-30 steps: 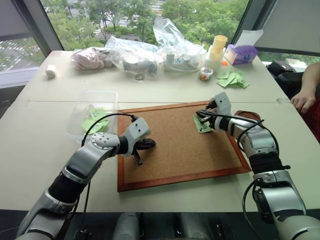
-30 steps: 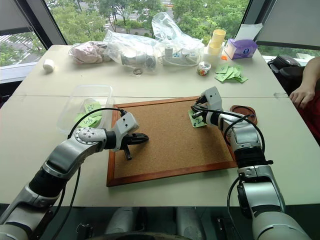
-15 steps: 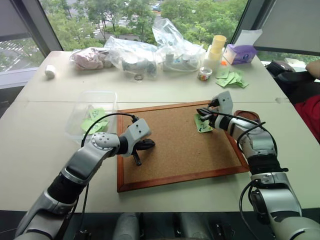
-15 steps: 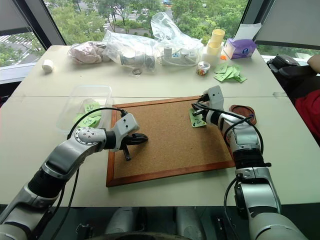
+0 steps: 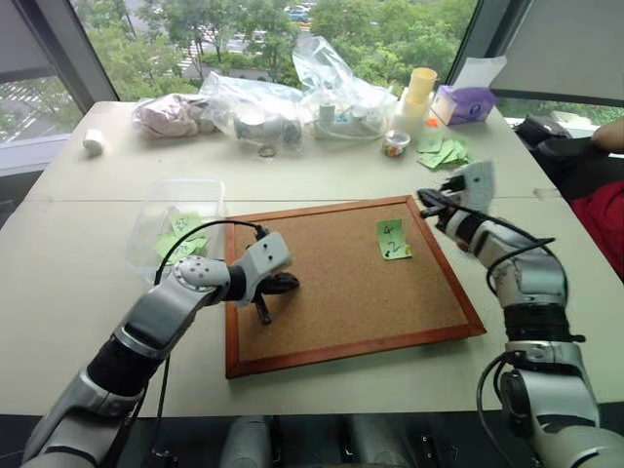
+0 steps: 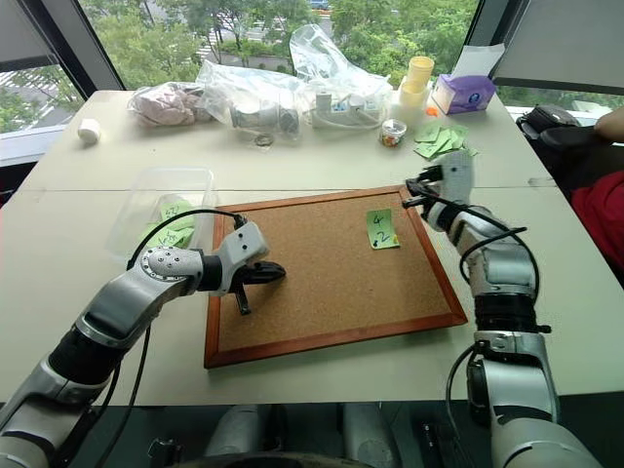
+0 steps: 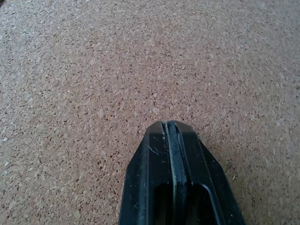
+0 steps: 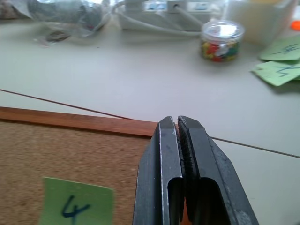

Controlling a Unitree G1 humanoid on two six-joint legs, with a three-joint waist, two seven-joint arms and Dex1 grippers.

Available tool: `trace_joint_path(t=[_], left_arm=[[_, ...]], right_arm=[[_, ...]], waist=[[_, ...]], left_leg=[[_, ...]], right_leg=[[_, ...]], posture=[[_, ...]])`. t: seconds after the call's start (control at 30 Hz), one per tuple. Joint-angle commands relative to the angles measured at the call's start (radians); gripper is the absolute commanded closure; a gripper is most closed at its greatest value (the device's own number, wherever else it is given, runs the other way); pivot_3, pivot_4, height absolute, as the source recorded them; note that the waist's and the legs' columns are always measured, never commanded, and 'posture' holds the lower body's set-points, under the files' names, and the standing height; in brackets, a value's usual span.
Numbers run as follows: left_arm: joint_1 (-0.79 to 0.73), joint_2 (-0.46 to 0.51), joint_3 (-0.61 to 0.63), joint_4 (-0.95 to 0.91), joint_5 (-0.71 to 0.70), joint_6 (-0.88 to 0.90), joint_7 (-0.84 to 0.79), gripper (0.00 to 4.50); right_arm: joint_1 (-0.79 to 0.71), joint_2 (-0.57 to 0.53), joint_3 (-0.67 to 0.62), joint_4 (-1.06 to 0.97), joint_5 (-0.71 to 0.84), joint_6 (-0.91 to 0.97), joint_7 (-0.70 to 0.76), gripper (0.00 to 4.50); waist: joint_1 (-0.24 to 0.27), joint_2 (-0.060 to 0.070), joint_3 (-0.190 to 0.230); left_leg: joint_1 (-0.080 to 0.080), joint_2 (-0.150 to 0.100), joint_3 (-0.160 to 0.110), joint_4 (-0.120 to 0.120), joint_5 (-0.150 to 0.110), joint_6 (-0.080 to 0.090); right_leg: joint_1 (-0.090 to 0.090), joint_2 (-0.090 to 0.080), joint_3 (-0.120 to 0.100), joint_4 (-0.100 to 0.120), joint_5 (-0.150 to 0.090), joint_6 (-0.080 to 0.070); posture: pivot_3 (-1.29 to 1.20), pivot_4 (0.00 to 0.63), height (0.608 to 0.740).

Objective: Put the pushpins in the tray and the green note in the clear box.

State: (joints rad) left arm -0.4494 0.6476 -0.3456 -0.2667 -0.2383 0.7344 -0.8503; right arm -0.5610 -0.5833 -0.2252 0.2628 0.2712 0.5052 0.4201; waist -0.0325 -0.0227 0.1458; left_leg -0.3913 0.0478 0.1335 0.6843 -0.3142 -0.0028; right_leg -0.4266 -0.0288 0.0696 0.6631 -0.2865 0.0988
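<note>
Right fingers [image 6: 417,192] have left the green note [image 6: 381,228], moving right.

green note [image 5: 393,238] — flat on corkboard [image 5: 331,322]

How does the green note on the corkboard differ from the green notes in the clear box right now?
The green note lies alone and flat on the corkboard, near its far right corner; the notes in the clear box are several, overlapping in a loose pile. The board note is in the open; the others sit behind the clear box's walls. All are light-green slips with dark handwritten marks.
</note>
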Motion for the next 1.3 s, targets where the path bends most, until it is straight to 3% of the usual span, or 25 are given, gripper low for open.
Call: trace_joint_path(t=[0.03,0.43,0.57,0.63,0.77,0.8,1.17,1.3], left_arm=[[-0.019,0.011,-0.012,0.031,0.014,-0.04,-0.047,4.5],[-0.05,-0.013,-0.015,0.094,0.048,-0.106,-0.101,4.5],[-0.04,-0.013,-0.012,0.079,0.049,-0.1,-0.102,4.5],[-0.038,-0.013,-0.01,0.078,0.049,-0.098,-0.103,4.5],[-0.038,-0.017,-0.007,0.086,0.053,-0.101,-0.102,4.5],[-0.038,-0.018,-0.007,0.089,0.054,-0.102,-0.102,4.5],[-0.038,-0.028,-0.004,0.101,0.067,-0.109,-0.104,4.5],[-0.029,-0.02,0.001,0.09,0.062,-0.11,-0.112,4.5]], right_arm=[[0.046,-0.034,-0.036,-0.068,-0.007,0.056,-0.023,4.48],[0.066,-0.012,-0.066,0.013,-0.014,0.079,-0.081,4.48],[0.044,-0.007,-0.073,0.054,-0.02,0.067,-0.115,3.23],[0.041,-0.009,-0.072,0.061,-0.017,0.061,-0.117,2.36],[0.034,-0.009,-0.075,0.075,-0.017,0.046,-0.123,0.22],[0.032,-0.008,-0.077,0.076,-0.014,0.043,-0.121,0.04],[0.003,0.002,-0.141,0.073,0.01,0.025,-0.178,0.04],[0.06,-0.018,-0.09,-0.05,0.015,0.024,-0.082,0.04]], waist=[[-0.004,0.0,0.0],[-0.009,0.002,0.0],[-0.008,0.002,0.0],[-0.009,0.002,0.0],[-0.009,0.002,0.0],[-0.008,0.002,0.0],[-0.006,0.002,0.0],[-0.006,0.002,0.0]], left_leg=[[0.0,0.0,0.0,0.0,0.0,0.0],[0.001,0.0,0.0,0.0,0.001,-0.001],[0.001,0.0,0.0,0.0,0.001,-0.001],[0.001,0.0,0.0,0.0,0.001,-0.001],[0.001,0.0,0.0,0.0,0.001,-0.001],[0.001,0.0,0.0,0.0,0.001,-0.001],[0.001,0.0,0.0,0.0,0.001,-0.001],[0.001,0.0,0.0,0.0,0.001,-0.001]], right_leg=[[0.0,0.0,0.0,0.0,0.0,0.0],[0.0,0.001,0.001,0.001,0.0,0.0],[0.0,0.001,0.001,0.001,0.0,0.0],[0.0,0.001,0.001,0.001,0.0,0.0],[0.0,0.001,0.001,0.001,0.0,0.0],[0.0,0.001,0.001,0.001,0.0,0.0],[0.0,0.001,0.001,0.001,0.0,0.0],[0.0,0.001,0.001,0.001,0.0,0.0]], posture=[[0.0,0.15,0.738],[0.0,0.15,0.738],[0.0,0.15,0.738],[0.0,0.15,0.738],[0.0,0.15,0.738],[0.0,0.15,0.738],[0.0,0.15,0.738],[0.0,0.15,0.738]])
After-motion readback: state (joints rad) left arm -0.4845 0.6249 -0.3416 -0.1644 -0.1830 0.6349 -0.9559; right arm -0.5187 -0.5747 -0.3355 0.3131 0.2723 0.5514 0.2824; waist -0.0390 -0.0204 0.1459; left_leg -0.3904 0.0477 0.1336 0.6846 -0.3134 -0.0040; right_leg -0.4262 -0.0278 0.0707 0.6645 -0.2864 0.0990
